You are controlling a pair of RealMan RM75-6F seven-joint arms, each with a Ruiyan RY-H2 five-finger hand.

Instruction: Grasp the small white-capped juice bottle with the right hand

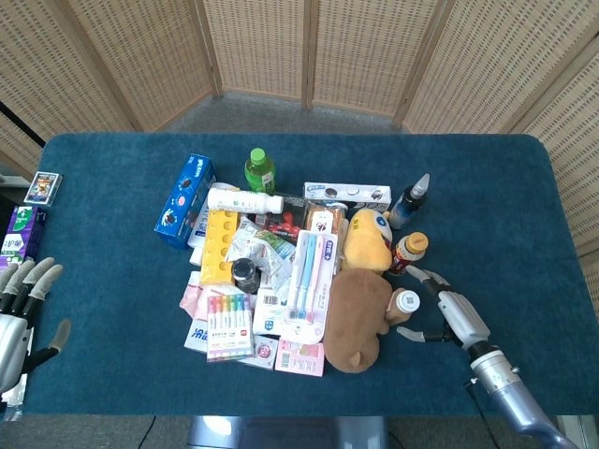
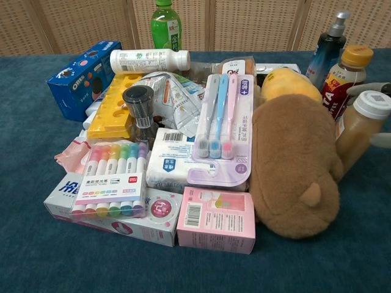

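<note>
Right hand (image 1: 447,313) spread wide, empty, beside the juice bottle (image 1: 404,306); light, rigid, probably slick, so wrap its body below the cap.

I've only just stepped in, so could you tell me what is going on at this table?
The right hand is open beside the small white-capped juice bottle, fingers spread on either side of it, nothing gripped yet. The bottle stands against the brown plush toy at the edge of a pile of packaged goods. The left hand rests open at the table's left edge.
</note>
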